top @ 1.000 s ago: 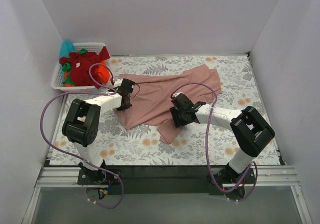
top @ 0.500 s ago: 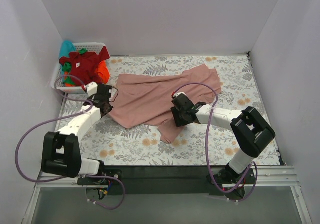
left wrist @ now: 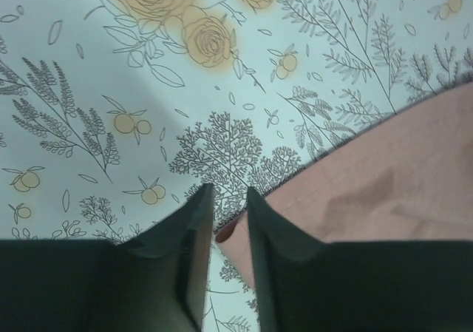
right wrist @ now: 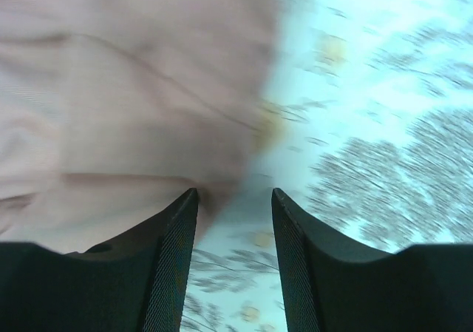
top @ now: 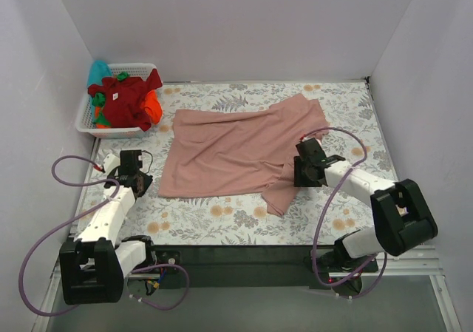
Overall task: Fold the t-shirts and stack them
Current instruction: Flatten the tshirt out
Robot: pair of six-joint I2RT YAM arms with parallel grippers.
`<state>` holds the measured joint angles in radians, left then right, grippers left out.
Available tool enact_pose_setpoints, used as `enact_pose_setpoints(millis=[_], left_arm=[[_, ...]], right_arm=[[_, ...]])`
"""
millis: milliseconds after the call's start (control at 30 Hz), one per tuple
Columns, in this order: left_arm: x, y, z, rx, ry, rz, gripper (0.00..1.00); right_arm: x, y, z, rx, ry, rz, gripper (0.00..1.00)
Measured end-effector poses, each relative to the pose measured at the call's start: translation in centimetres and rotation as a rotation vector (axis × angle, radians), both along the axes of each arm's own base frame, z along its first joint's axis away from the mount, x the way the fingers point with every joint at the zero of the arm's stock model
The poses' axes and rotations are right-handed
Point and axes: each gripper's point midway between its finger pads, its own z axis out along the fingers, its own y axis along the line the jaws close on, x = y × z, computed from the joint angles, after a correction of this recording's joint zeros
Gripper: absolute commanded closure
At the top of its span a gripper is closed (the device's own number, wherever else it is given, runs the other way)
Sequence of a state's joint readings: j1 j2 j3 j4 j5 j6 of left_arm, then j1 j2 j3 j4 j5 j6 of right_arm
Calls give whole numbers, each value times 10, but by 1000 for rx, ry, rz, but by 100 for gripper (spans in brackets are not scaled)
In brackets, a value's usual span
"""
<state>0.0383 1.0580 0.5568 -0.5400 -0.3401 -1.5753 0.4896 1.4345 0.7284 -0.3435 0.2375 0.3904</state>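
Observation:
A dusty-pink t-shirt (top: pixel 229 151) lies spread out, mostly flat, in the middle of the floral cloth, with one sleeve (top: pixel 278 197) trailing toward the near edge. Just off its near left corner sits my left gripper (top: pixel 141 183). In the left wrist view that gripper (left wrist: pixel 229 192) stands narrowly open, and the shirt's corner (left wrist: pixel 355 191) lies on the cloth at its right finger, not pinched. My right gripper (top: pixel 298 174) is at the shirt's right side. It (right wrist: pixel 234 191) is open in the blurred right wrist view, the pink edge (right wrist: pixel 133 110) at its left finger.
A white slatted basket (top: pixel 83 121) stands at the back left, holding a dark red tee (top: pixel 122 95), an orange one (top: pixel 152 107) and a teal one (top: pixel 98 72). White walls close in the left, back and right sides. The floral cloth (top: pixel 347 114) covers the table.
My left gripper pulled back left and toward the near edge, drawing the shirt's left side out flat, then let go. My right gripper moved right to the shirt's right side.

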Motion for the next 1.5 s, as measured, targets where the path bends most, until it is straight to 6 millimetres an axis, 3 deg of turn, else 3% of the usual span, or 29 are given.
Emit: enact_pose_setpoints(millis=[100,167,233,400,500,600,767,933,1067,1200,1333,1467,1500], left_arm=[[4,-8,3,-25,-7,-49,53],[9,-18,8,-57,-17,-107,50],[16,-36,11,-79,-23,-190,49],[23,-110,5,-132,21,-470,49],[24,-128,-6,-150,65,-534,49],[31,-132,-22,-145,116,-544,51],[50,-137,-32,-141,127,-543,55],[78,-142,-32,-141,94,-532,58],[100,-142,-32,-168,63,-508,59],[116,-136,-32,-201,36,-479,59],[123,-134,-31,-213,24,-477,55],[122,-135,-28,-207,19,-495,48],[120,-133,-26,-199,18,-499,40]], right_arm=[[-6,-30,6,-4,-5,-91,46],[-8,-34,15,5,-21,-97,44],[-8,-25,25,47,-46,-66,43],[-9,12,42,108,-65,58,43],[-2,23,43,105,-53,82,46],[14,27,41,79,-41,78,56],[47,32,32,71,-35,64,58],[74,13,9,80,0,1,58],[99,-1,3,111,6,-39,58],[144,-14,3,134,-33,-72,57],[184,-29,7,155,-82,-101,55],[188,-32,13,134,-95,-89,51],[185,-30,17,120,-98,-79,50]])
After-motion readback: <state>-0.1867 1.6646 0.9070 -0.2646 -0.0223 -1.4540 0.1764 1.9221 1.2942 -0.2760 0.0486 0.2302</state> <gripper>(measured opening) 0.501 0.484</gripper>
